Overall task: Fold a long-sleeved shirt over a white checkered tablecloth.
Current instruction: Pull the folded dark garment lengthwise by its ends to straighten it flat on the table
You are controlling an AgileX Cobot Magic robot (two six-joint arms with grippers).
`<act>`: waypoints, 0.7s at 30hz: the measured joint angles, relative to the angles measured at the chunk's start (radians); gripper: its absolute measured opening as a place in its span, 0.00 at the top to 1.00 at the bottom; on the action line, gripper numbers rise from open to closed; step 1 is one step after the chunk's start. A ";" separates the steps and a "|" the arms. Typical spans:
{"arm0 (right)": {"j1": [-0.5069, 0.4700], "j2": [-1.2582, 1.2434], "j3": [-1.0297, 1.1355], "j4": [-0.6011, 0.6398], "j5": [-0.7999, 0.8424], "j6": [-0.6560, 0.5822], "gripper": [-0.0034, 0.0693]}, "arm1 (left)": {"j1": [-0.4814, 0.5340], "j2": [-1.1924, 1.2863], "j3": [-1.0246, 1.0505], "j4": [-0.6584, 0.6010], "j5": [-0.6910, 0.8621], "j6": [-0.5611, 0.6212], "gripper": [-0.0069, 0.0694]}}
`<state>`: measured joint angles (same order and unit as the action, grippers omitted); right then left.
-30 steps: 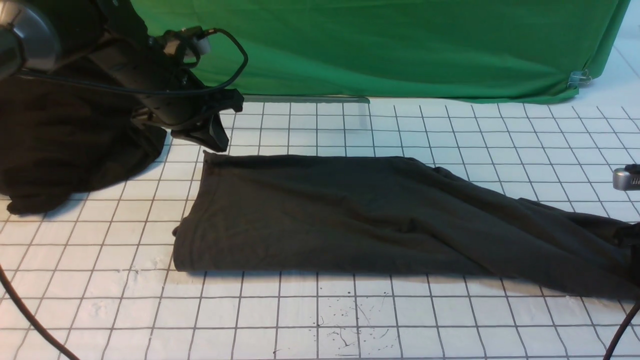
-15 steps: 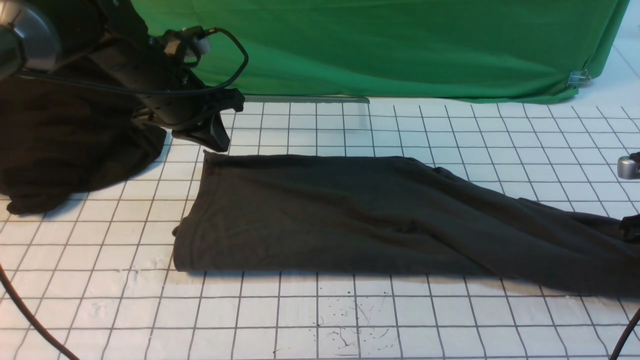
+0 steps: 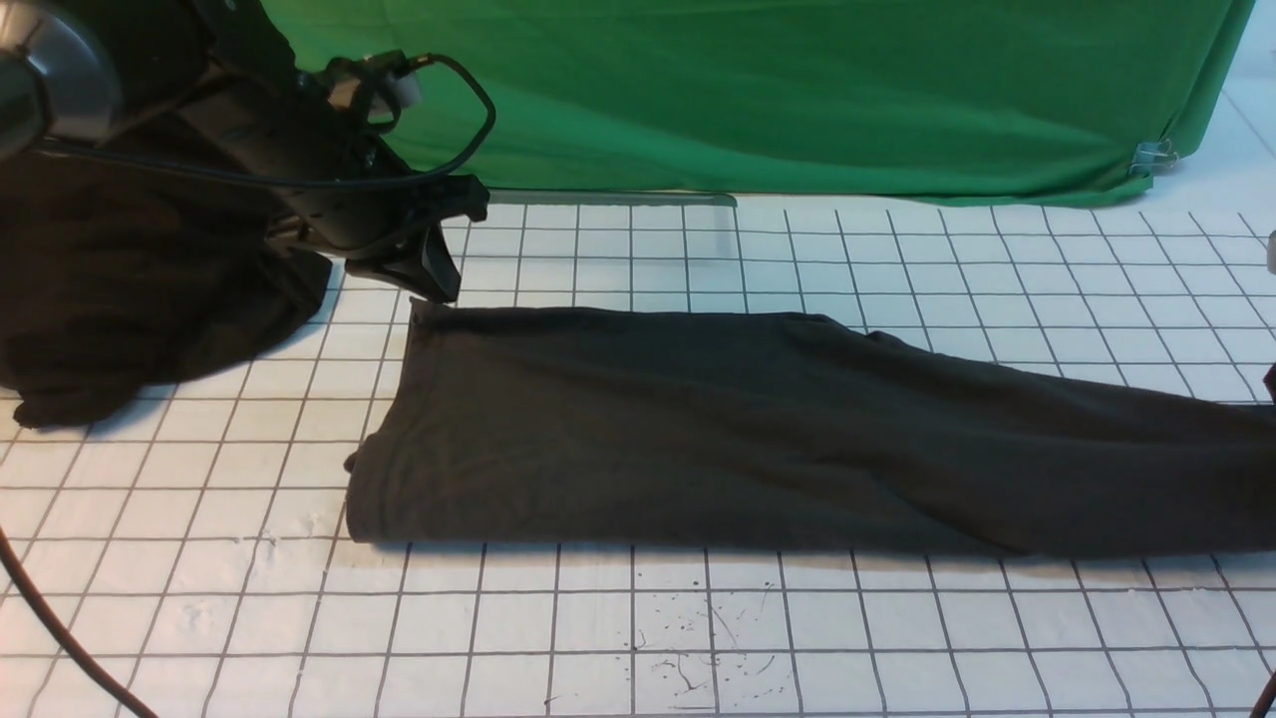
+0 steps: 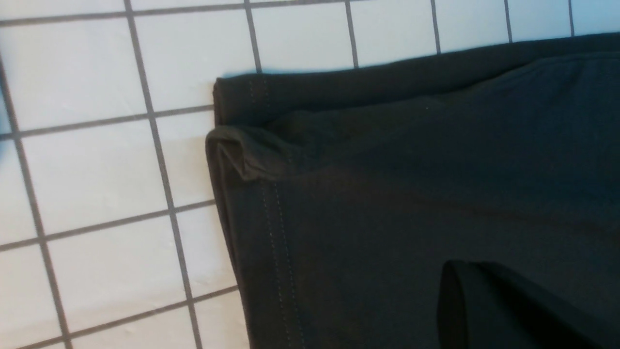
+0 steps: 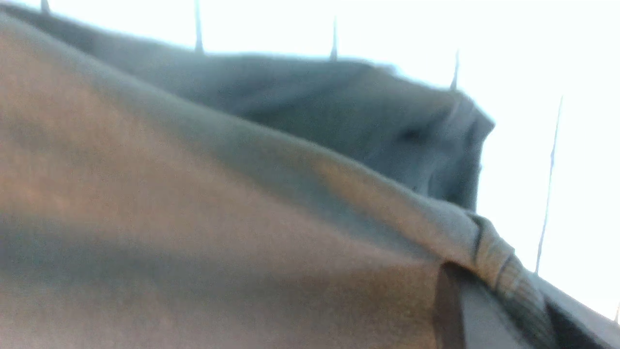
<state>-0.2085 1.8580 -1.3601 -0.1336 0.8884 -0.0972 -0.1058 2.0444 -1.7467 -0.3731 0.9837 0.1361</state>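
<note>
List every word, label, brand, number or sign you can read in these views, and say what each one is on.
No readable text in any view.
long-sleeved shirt: plain dark knit and stitching, no logo or label showing.
white checkered tablecloth: grid lines and ink specks only, no letters.
green cloth, black fabric heap: blank.
Right wrist view: blurred, nothing legible.

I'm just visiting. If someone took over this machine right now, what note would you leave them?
Left gripper: jaws shut, apparently empty, at the far left corner of the long-sleeved shirt.
Right gripper: jaws seem shut on the shirt's right end.
Shirt: a long strip lying across the white checkered tablecloth.
Done: lengthwise folds, apparently.
Left: probably fold it end to end.
</note>
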 joint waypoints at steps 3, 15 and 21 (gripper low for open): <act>0.000 0.021 0.001 -0.004 -0.070 0.002 0.83 | 0.000 0.000 0.000 0.000 0.000 -0.001 0.91; -0.001 0.111 -0.036 -0.180 -0.060 0.220 0.23 | 0.000 0.000 0.000 0.000 0.000 -0.002 0.80; -0.046 0.049 -0.197 -0.122 0.177 0.171 0.21 | 0.000 0.000 0.000 -0.003 0.000 -0.004 0.68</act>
<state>-0.2550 1.9068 -1.5574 -0.2555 1.0656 0.0742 -0.1058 2.0444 -1.7467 -0.3762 0.9839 0.1325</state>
